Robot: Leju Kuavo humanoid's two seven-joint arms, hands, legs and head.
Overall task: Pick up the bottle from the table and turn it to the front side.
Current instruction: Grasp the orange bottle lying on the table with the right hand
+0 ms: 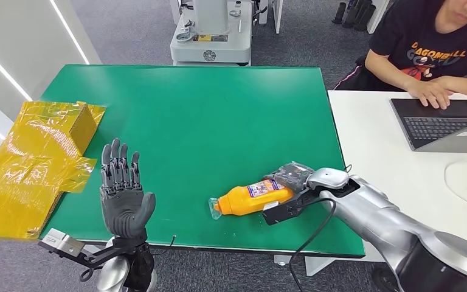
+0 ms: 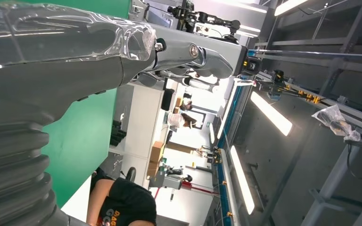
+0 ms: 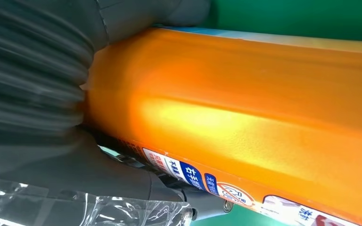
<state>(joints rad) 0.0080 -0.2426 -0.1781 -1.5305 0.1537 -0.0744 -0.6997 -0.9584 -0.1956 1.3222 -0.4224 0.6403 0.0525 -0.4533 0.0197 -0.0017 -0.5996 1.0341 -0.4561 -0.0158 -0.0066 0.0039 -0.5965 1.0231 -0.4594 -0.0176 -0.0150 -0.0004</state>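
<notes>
Bottle (image 1: 252, 198) lies on or just above table (image 1: 207, 109), seemingly in right robot hand (image 1: 292, 179)

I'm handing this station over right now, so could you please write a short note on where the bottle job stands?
Right robot hand: wrapped around the base end of the orange bottle, which lies on its side on or just above the green table, cap pointing toward the robot's left.
Left robot hand: raised upright over the table's near edge, fingers apart, holding nothing.
Done: bottle reached and gripped.
Left: lift it clear and turn it to its front side; whether it has left the table yet cannot be told.
Nearby: yellow packaging on the left; a person at a laptop on the white table.
</notes>
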